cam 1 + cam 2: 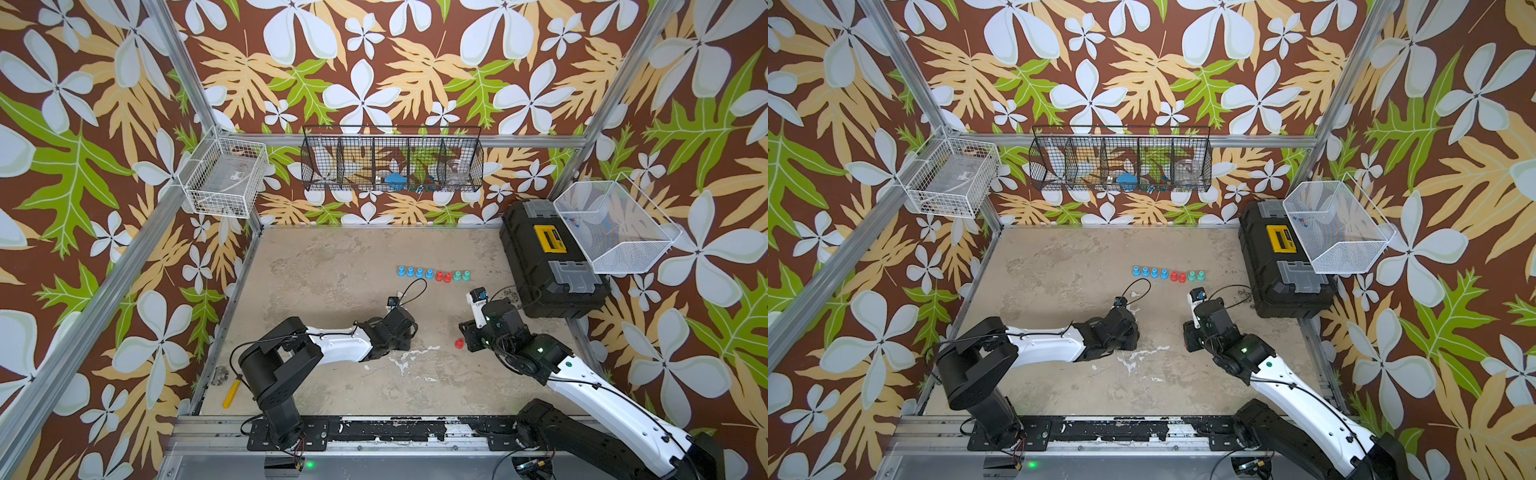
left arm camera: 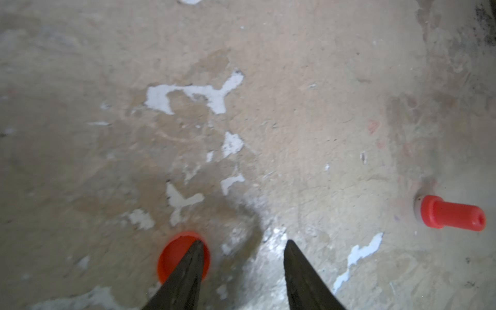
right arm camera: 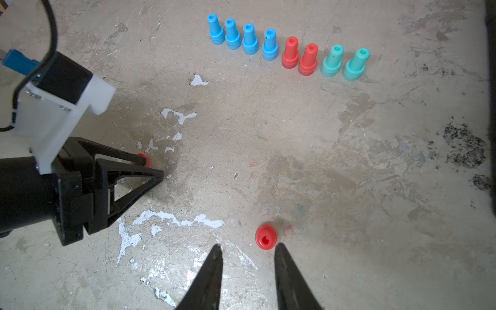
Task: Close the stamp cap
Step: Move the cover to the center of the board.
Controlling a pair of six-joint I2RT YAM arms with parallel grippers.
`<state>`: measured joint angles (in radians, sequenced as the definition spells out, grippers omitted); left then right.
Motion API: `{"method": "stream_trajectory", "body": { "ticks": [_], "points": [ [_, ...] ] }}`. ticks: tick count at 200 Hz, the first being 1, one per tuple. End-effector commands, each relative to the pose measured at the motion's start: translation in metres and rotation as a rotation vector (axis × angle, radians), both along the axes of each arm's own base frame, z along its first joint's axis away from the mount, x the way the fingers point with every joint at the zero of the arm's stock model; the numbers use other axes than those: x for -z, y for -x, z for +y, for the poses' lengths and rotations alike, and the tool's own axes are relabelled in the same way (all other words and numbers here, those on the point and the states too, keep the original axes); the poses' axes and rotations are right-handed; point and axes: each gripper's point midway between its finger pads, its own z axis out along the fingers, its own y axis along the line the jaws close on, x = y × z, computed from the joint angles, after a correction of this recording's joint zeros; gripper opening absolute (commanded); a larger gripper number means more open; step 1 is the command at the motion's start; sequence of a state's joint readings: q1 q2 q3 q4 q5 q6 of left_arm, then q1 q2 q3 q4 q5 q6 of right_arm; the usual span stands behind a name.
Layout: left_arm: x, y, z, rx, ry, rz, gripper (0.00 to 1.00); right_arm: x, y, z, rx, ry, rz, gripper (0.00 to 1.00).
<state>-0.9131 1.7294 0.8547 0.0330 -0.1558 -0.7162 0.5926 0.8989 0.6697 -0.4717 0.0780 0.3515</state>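
Parted black tips of the right gripper (image 3: 249, 245) fill the foreground of its wrist camera, with nothing between them. A red stamp (image 3: 265, 237) stands upright on the worn table (image 3: 349, 161) just beside one tip. In a top view the same stamp (image 1: 459, 343) shows right of centre in the lower half of the frame, between the two arms' wrists.

The left gripper (image 2: 244, 243) sits low over the table with its jaws also apart and the gap between them bare. A red cap (image 2: 173, 259) lies on the table at the tip of one finger, which overlaps it in the left wrist view. Whether that finger touches the cap cannot be told. Cap and stamp are well apart, and the stamp is uncapped. In both top views the left wrist hides the cap.

Near the centre of the frame in a top view, a row of eight stamps (image 1: 434, 275) stands in line: four blue, two red, two green, well clear of both grippers. A black toolbox (image 1: 552, 257) occupies the right edge of the table, partly under a white mesh basket (image 1: 615, 228). A yellow-handled tool (image 1: 231, 394) lies at the table's lower left.
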Motion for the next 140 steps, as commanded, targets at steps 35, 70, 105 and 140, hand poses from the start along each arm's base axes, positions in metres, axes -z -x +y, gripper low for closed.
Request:
{"method": "stream_trajectory", "body": {
  "ticks": [35, 70, 105, 140],
  "points": [
    [-0.005, -0.003, -0.007, 0.013, -0.023, 0.008, 0.51, -0.005, -0.003, 0.001, 0.010, -0.018, -0.022, 0.35],
    [-0.017, -0.005, -0.006, 0.010, -0.012, -0.015, 0.51, -0.004, -0.003, 0.001, 0.010, -0.015, -0.020, 0.35],
    [-0.037, -0.009, -0.005, 0.011, -0.007, -0.049, 0.51, -0.002, -0.003, 0.001, 0.010, -0.009, -0.012, 0.35],
    [-0.062, -0.006, 0.003, 0.015, 0.008, -0.098, 0.51, -0.002, -0.003, 0.000, 0.013, -0.007, -0.012, 0.34]
  ]
}}
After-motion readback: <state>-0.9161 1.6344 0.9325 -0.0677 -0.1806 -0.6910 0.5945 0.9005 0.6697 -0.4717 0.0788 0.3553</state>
